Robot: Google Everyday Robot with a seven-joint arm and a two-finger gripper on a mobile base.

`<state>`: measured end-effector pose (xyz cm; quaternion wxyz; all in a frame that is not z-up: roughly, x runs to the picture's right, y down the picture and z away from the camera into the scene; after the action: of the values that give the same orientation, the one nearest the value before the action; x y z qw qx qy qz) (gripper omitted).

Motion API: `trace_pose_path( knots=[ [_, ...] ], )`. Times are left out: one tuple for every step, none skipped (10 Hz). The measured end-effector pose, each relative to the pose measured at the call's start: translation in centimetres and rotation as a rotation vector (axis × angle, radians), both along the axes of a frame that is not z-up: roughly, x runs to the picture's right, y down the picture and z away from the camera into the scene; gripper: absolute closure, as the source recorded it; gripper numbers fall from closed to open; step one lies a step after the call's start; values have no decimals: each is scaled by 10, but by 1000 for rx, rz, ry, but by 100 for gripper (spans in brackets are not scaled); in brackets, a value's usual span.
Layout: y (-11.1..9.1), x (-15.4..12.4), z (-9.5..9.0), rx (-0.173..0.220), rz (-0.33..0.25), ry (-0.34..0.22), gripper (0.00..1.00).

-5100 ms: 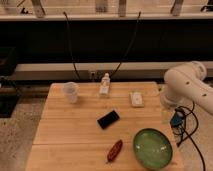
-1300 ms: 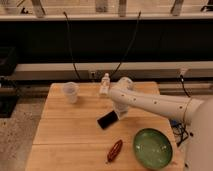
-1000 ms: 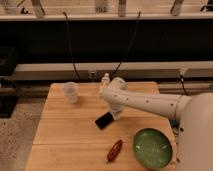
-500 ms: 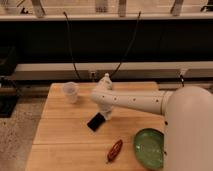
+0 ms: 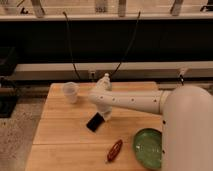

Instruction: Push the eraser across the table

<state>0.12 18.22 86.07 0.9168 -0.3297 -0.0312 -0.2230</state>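
Bench [image 5: 57, 132]: light wooden planks, set before a dark wall with two black cables [image 5: 70, 45] hanging down.
Around: clear cup [image 5: 70, 92] at back left; reddish oblong object [image 5: 114, 150] and green bowl [image 5: 149, 147] in front; white arm [image 5: 135, 101] crosses the middle.
Eraser [image 5: 94, 122]: black, lying flat, left of centre.
Pincer [image 5: 105, 114]: at the eraser's upper right edge, seemingly touching it; whether apart or together I cannot tell.

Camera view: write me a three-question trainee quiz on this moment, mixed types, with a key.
1. True or false: the gripper is low over the table, at the eraser's upper-right end.
2. Which lies nearest the table's front edge? A) cup B) eraser C) red-brown object
3. Fill in: the bowl is coloured ___.
Key: 1 true; 2 C; 3 green.
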Motion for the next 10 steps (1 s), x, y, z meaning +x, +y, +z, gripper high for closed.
trace_pose_path(
  knots=[
    [1,1,0,-2,2,2,99],
    [1,2,0,0,1,3,99],
    [1,-2,1,2,-10,-2,99],
    [4,-11,1,1,-28,-12,99],
    [7,-29,0,-1,-53,-23,99],
    [9,-43,0,-1,-66,-29,99],
    [11,-60,0,2,-82,-38,99],
    [13,-67,-1,3,-99,-45,99],
    [16,-73,-2,6,-121,-54,99],
    [18,-75,-4,6,-133,-60,99]
  ],
)
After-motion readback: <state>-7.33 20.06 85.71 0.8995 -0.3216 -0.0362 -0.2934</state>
